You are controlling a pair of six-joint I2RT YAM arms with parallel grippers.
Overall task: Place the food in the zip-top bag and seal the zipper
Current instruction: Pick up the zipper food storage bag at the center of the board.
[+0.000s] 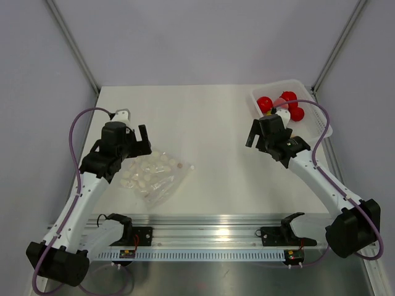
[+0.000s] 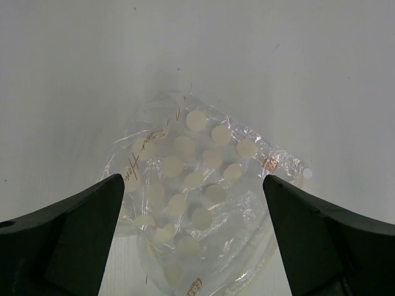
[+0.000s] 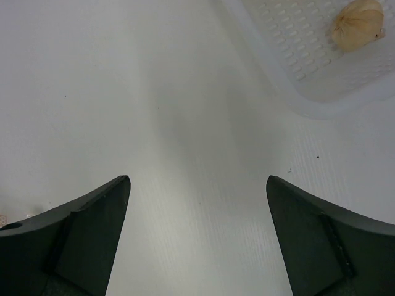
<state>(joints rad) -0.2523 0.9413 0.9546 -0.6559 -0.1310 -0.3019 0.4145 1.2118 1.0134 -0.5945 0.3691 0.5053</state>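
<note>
The food, a small cluster of glossy red balls, lies in the white tray at the far right corner of the table, and the right wrist view catches one pale yellowish piece resting on the tray's slotted floor near its corner. The zip-top bag lies flat and crumpled on the left half of the table, well apart from the tray, its clear film printed with white dots; none of the red balls is inside it, and whether its zipper is pressed shut cannot be told. The left gripper hangs high above the bag's far left edge with its jaws spread wide and nothing between them; seen from its own wrist, the bag fills the gap under the left gripper, clear of both fingers. The right gripper hovers over bare table just on the near side of the tray, its jaws likewise fully apart and empty, with only the white surface showing under the right gripper and the tray off to its upper right
</note>
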